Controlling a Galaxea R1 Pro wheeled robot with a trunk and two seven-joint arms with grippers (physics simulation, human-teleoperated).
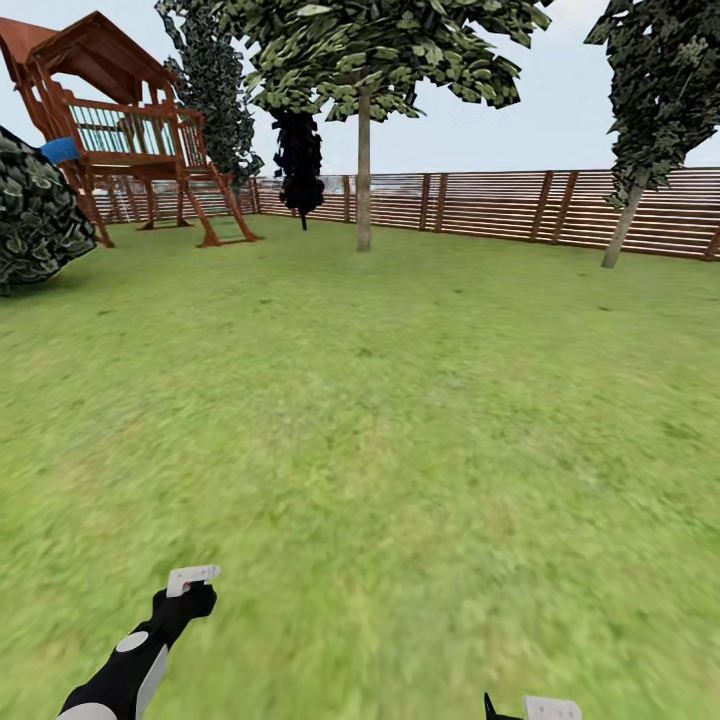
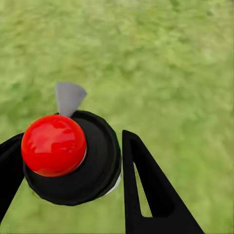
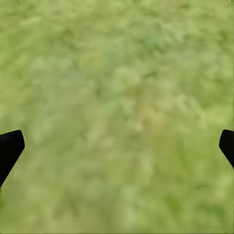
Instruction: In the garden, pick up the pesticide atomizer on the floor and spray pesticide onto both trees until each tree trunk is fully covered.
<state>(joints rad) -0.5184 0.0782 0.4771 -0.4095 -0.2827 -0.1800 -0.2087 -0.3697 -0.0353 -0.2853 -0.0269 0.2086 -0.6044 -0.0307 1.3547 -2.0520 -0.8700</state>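
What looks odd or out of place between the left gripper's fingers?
In the left gripper sits a round black object topped by a glossy red ball, with a grey nozzle-like tip. It does not resemble a dark, green-spotted atomizer. Otherwise the grass shows nothing strange.

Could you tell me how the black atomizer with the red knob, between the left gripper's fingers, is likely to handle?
The atomizer looks rigid and small, fitting between the left gripper's fingers, so it is probably light. Its round body could twist or slip in the grip. The grey nozzle sticks out and might catch if bumped.

fenced lawn (image 1: 400, 420), wooden playhouse (image 1: 130, 130)
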